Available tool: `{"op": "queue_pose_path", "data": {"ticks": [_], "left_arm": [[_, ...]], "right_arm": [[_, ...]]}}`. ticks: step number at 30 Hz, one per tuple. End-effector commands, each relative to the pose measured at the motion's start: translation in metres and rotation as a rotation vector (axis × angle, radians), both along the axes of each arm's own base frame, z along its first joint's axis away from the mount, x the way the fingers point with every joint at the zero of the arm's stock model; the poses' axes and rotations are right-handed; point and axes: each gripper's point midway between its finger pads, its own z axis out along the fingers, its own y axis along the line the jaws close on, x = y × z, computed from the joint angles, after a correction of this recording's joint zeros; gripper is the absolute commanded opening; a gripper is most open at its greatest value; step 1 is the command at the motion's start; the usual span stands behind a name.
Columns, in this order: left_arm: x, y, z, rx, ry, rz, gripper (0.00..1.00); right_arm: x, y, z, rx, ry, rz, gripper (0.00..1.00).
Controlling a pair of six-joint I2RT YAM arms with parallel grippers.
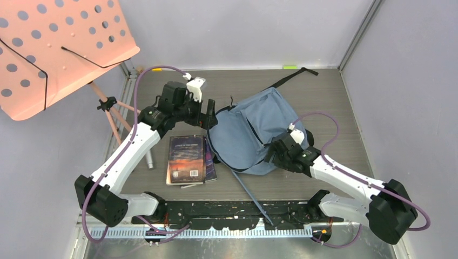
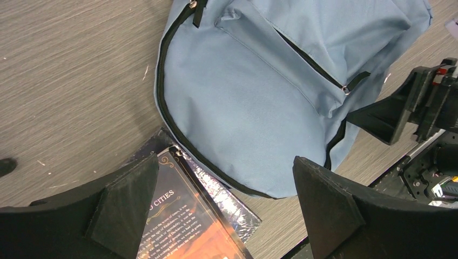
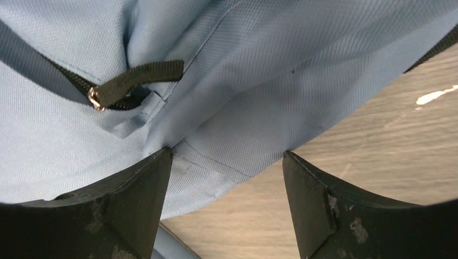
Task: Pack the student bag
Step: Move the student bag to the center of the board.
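One pink perforated music stand stands at the far left, off the table. One grey cylindrical object lies on the table beside the left arm. Just right of it, two books lie stacked flat, the lower one projecting from under the right side of the upper, dark-covered one. The left hand hangs above the gap between the books and the bag; its two fingers are spread apart with nothing gripped. One student bag lies flat at the centre of the table, its left edge touching the books. The left wrist view shows two black zipper lines on it, each with one pull. One long blue strap runs from the bag to the near edge of the table, and one black webbing end reaches the far edge. The right hand sits at the near right edge of the bag, its two fingers spread apart, with bag fabric just beyond the tips and not clamped.
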Motion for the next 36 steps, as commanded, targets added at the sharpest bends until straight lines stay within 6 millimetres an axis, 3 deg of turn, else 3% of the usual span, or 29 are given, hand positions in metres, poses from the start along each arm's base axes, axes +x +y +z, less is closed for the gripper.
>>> {"op": "queue_pose_path", "data": {"ticks": [1, 5, 9, 11, 14, 15, 16, 19, 21, 22, 24, 25, 27, 28, 30, 33, 36], "left_arm": [[-0.001, 0.005, 0.009, 0.009, -0.032, 0.001, 0.97], [0.002, 0.009, 0.008, 0.026, -0.045, 0.017, 0.97], [0.003, 0.01, 0.006, 0.028, -0.046, 0.023, 0.97], [0.003, 0.009, 0.004, 0.03, -0.041, 0.022, 0.97], [0.004, 0.008, -0.001, 0.035, -0.032, 0.02, 0.97], [0.004, 0.008, -0.001, 0.034, -0.029, 0.019, 0.97], [0.004, 0.007, -0.002, 0.035, -0.024, 0.017, 0.97], [0.004, 0.005, -0.003, 0.029, -0.018, 0.008, 0.97], [0.003, 0.004, -0.002, 0.022, -0.018, 0.004, 0.97], [0.002, 0.004, -0.001, 0.02, -0.019, 0.002, 0.97], [0.002, 0.004, 0.0, 0.019, -0.021, 0.002, 0.97], [0.002, 0.005, 0.0, 0.02, -0.023, 0.003, 0.97], [0.002, 0.005, 0.002, 0.018, -0.029, 0.005, 0.97], [0.001, 0.005, 0.003, 0.017, -0.031, 0.005, 0.97], [0.001, 0.005, 0.004, 0.013, -0.036, 0.004, 0.97], [0.0, 0.005, 0.006, 0.007, -0.041, 0.004, 0.97], [0.0, 0.005, 0.008, 0.001, -0.044, 0.002, 0.97]], "right_arm": [[0.038, 0.026, 0.008, 0.154, -0.148, -0.1, 0.78], [0.051, 0.016, -0.001, 0.093, -0.187, -0.137, 0.39], [0.069, 0.0, -0.007, 0.0, -0.182, -0.142, 0.14], [0.08, -0.011, -0.013, -0.024, -0.154, -0.149, 0.04], [0.099, -0.025, -0.013, -0.014, -0.123, -0.149, 0.01], [0.104, -0.038, -0.017, -0.04, -0.109, -0.156, 0.0], [0.113, -0.042, -0.01, -0.052, -0.116, -0.158, 0.0], [0.132, -0.084, -0.005, -0.209, -0.085, -0.186, 0.0], [0.153, -0.105, 0.012, -0.285, -0.095, -0.214, 0.0], [0.154, -0.116, 0.013, -0.311, -0.073, -0.228, 0.0], [0.161, -0.123, 0.018, -0.352, -0.048, -0.218, 0.01], [0.169, -0.12, 0.028, -0.347, -0.062, -0.193, 0.04], [0.17, -0.11, 0.037, -0.312, -0.054, -0.141, 0.22], [0.168, -0.105, 0.043, -0.293, -0.059, -0.121, 0.38], [0.166, -0.082, 0.059, -0.217, -0.102, -0.041, 0.57], [0.157, -0.045, 0.084, -0.153, -0.174, 0.092, 0.71], [0.144, 0.002, 0.105, -0.143, -0.239, 0.267, 0.73]]}}
